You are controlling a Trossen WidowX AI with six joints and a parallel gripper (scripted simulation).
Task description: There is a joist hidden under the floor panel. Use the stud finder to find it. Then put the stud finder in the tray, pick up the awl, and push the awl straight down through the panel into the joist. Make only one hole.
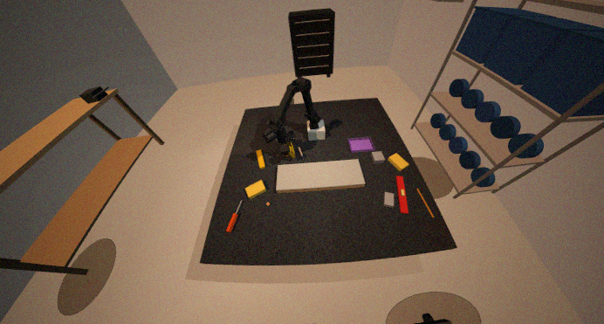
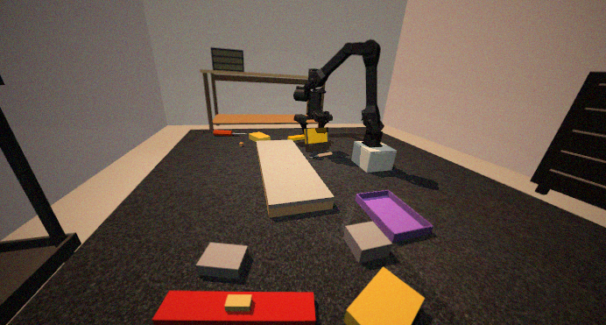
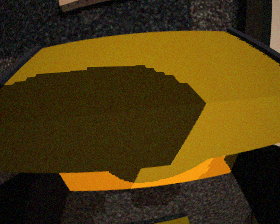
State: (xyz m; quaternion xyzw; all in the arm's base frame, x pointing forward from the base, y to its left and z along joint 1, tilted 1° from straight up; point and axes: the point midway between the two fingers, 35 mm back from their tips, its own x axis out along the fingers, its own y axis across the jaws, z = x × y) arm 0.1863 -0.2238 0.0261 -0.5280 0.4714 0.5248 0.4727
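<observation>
The yellow stud finder (image 1: 291,150) (image 2: 316,137) (image 3: 241,70) is between the fingers of my gripper (image 1: 289,143) (image 2: 314,130), which is shut on it. It appears slightly above the mat, with a shadow below it, and fills much of the wrist view. The awl (image 1: 300,153) (image 2: 324,154), with a pale handle, lies on the mat beside it, towards the arm's base. The pale floor panel (image 1: 319,178) (image 2: 291,172) lies in the middle of the mat; the joist is hidden. The purple tray (image 1: 361,145) (image 2: 394,215) holds nothing.
A yellow-orange bar (image 1: 260,159), a yellow block (image 1: 255,189), an orange-handled screwdriver (image 1: 232,223) and a small orange cube (image 1: 268,203) lie left. Grey blocks (image 1: 378,157) (image 2: 222,257), another yellow block (image 1: 398,162), a red level (image 1: 401,202) and a pencil (image 1: 425,203) lie right.
</observation>
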